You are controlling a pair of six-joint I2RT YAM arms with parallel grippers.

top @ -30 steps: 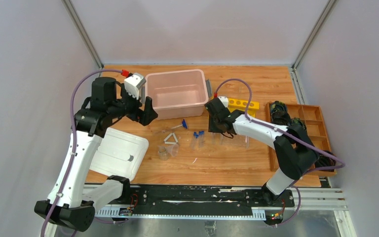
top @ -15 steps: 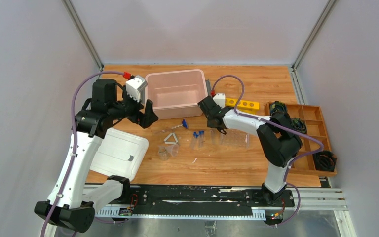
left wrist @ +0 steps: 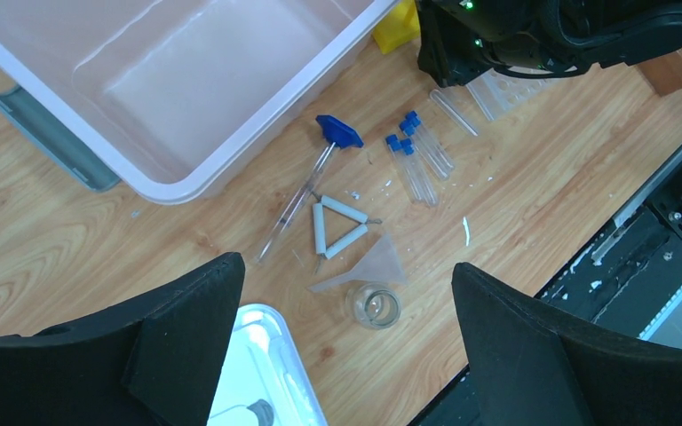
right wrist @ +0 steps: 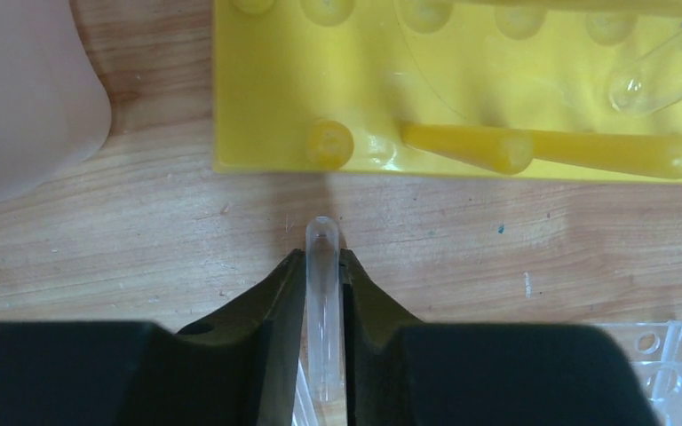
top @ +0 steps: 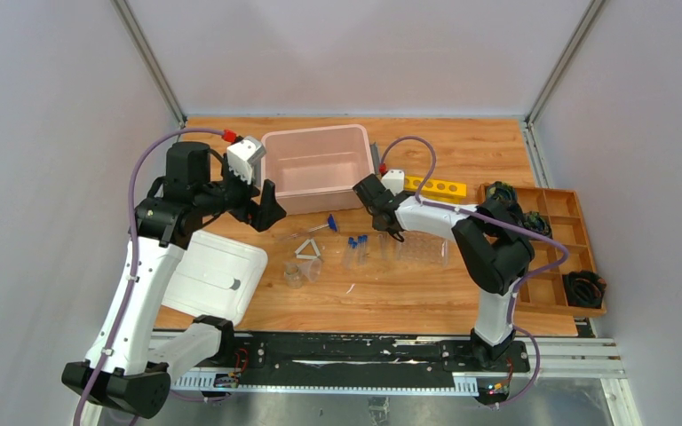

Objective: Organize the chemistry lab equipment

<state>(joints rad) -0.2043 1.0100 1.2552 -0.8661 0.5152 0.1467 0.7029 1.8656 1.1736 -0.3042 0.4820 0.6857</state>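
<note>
My right gripper (right wrist: 322, 266) is shut on a small clear tube (right wrist: 323, 253), held just above the wood in front of a yellow rack (right wrist: 497, 80). In the top view the right gripper (top: 380, 213) is between the pink bin and the clear tube rack (top: 422, 249). My left gripper (left wrist: 346, 271) is open and empty, high above the pile. Below it lie several blue-capped tubes (left wrist: 417, 151), a blue-tipped rod (left wrist: 306, 191), a white triangle (left wrist: 342, 210), a clear funnel (left wrist: 377, 262) and a clear cup (left wrist: 374, 306).
A pink bin (top: 320, 131) stands at the back centre. A white lid (top: 218, 275) lies at the front left. A wooden compartment tray (top: 577, 232) with black coiled items sits at the right. The yellow rack (top: 438, 187) lies behind the clear rack.
My right gripper has moved down toward the wood beside the bin's corner. The left arm has barely moved.
</note>
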